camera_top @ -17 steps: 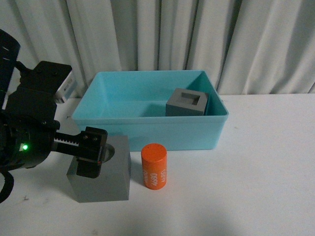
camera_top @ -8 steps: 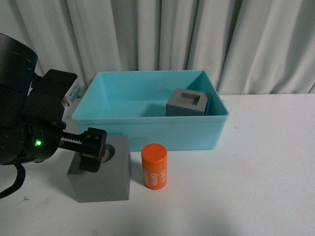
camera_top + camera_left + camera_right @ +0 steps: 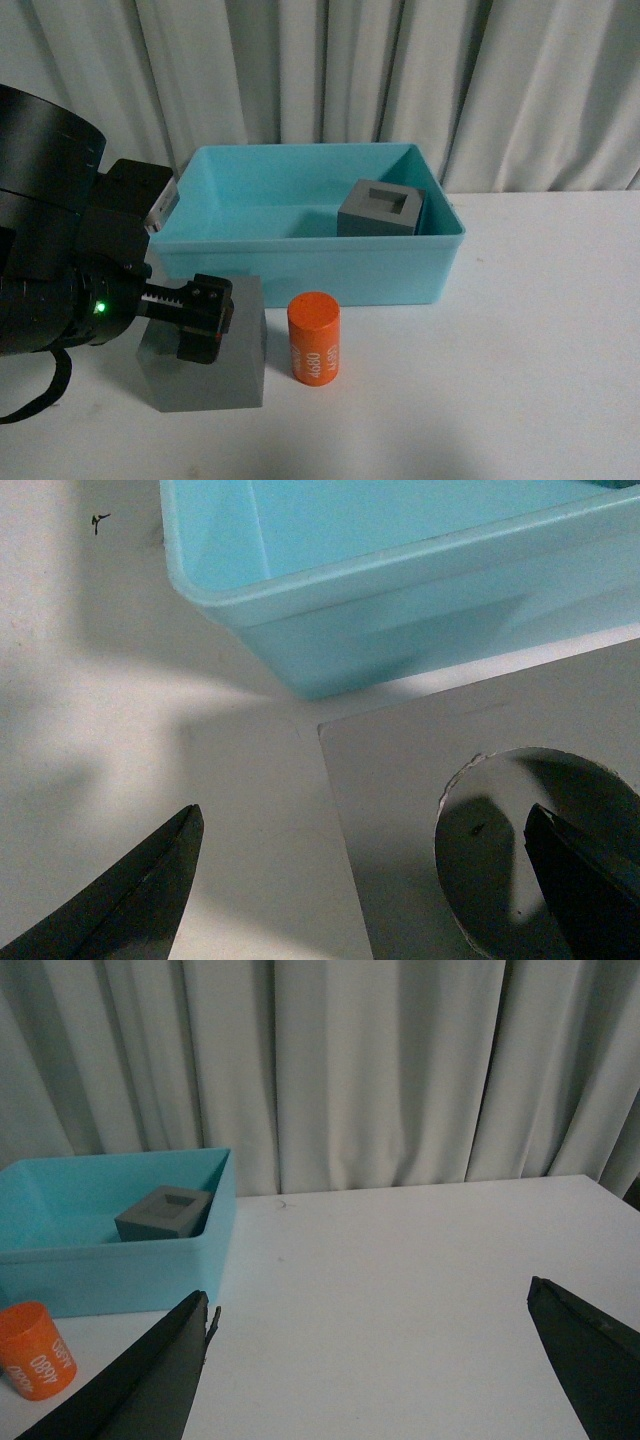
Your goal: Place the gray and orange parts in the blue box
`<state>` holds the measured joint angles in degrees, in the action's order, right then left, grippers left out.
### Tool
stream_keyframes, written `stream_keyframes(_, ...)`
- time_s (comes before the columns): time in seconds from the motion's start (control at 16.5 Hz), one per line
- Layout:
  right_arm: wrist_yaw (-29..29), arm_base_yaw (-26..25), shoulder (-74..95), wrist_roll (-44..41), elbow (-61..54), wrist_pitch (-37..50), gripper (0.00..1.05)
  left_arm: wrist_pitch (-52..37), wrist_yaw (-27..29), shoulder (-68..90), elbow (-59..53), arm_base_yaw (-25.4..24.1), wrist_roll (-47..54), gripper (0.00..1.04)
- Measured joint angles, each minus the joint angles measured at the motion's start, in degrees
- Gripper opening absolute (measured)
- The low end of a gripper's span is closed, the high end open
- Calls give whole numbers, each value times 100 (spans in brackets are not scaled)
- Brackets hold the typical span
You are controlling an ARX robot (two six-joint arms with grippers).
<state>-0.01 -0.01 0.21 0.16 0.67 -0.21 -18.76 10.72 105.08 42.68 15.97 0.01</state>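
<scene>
The left claw [image 3: 205, 318] has shifted right and lower over the round-recess gray cube [image 3: 215, 375], which sits on the table [image 3: 520, 350] just before the blue box [image 3: 310, 262]. Jaws apart, straddling one cube wall; descend squarely before closing.

left tool [image 3: 204, 320] over gray cube [image 3: 218, 376] | orange cylinder [image 3: 314, 338] beside it | square-recess cube [image 3: 380, 209] in blue box [image 3: 300, 268]

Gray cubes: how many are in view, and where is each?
2. The square-recess cube sits inside the blue box; the round-recess cube stands on the table in front of it, under the left gripper.
</scene>
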Motion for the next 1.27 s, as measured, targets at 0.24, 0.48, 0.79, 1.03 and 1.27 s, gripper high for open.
stream_keyframes(0.24,0,0,0,0,0,0,98,2,-13,15,-9,-17,-22,87)
stream_keyframes(0.48,0,0,0,0,0,0,98,0,-90,-4,-114,-26,-83,46)
stream_keyframes(0.79,0,0,0,0,0,2,98,304,-221,-409,-328,-68,-280,21)
stream_keyframes(1.03,0,0,0,0,0,0,98,1687,-439,-1589,-273,-365,-426,19)
stream_keyframes(1.27,0,0,0,0,0,0,98,2437,-669,-2072,1755,-363,-909,19)
